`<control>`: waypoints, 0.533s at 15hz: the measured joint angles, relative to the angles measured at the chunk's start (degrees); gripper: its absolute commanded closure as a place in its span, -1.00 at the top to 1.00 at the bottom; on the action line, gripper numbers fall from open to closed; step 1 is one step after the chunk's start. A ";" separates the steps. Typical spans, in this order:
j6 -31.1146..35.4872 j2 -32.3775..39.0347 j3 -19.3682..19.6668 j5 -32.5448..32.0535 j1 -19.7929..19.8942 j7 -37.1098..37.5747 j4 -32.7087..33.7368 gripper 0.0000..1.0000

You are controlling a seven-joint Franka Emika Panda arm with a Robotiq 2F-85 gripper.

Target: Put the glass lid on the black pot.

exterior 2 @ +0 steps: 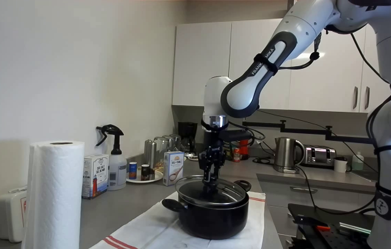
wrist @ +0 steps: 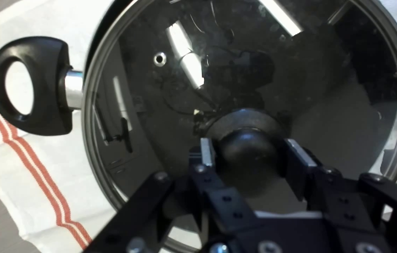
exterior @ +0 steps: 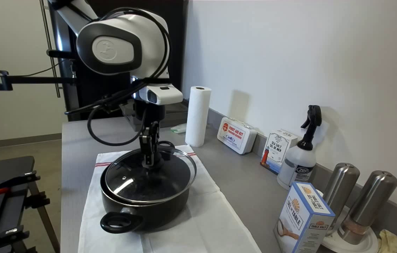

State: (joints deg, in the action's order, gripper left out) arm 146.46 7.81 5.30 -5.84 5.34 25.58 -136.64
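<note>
Left, in an exterior view: the pot (exterior: 151, 215) stands on the cloth (exterior: 216, 221), its left rim exposed. Centre, per the wrist view: my claw (wrist: 250, 154) grips the lid (exterior: 160, 182) by its knob (wrist: 248, 140). Right: the lid's edge projects past the pot; I judge it unseated. Done: lid over pot. Remaining, I judge: centre, seat, release.

Both exterior views are framing the black pot (exterior 2: 214, 221) from opposite sides; the wrist view is peering closely down at the glass lid (wrist: 251, 88).
</note>
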 measured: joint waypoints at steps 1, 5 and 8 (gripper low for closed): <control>0.00 0.11 0.00 0.18 -0.04 -0.31 0.00 -0.50; 0.00 0.17 0.00 1.40 -0.11 -1.75 -0.04 -0.50; 0.00 0.24 0.00 2.55 -0.11 -2.87 -0.13 -0.50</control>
State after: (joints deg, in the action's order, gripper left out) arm 146.46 8.06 5.30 -3.29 5.23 22.71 -136.77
